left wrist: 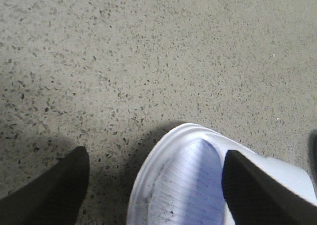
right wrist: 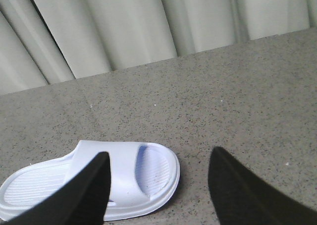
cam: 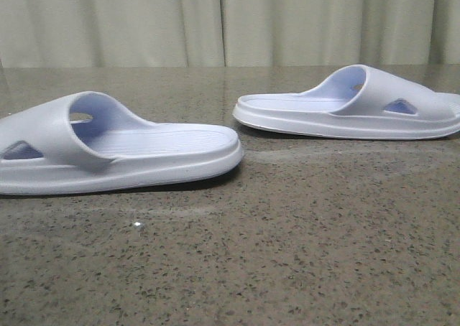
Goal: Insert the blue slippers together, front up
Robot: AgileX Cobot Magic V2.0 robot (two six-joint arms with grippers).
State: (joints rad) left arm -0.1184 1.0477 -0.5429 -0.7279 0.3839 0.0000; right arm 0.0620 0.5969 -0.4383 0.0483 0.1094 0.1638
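On the speckled grey tabletop [cam: 287, 254] lie the two blue slippers, both flat on their soles and apart from each other. Taking the pale curtain [cam: 230, 21] as landmark, the right slipper [cam: 352, 105] lies nearer to it, and the left slipper [cam: 115, 143] lies farther from it. The left claw [left wrist: 153, 185] is spread wide above one rounded end of the left slipper [left wrist: 183, 180], one finger over its footbed. The right claw [right wrist: 158, 185] is also wide, holding nothing, above the right slipper [right wrist: 124, 178].
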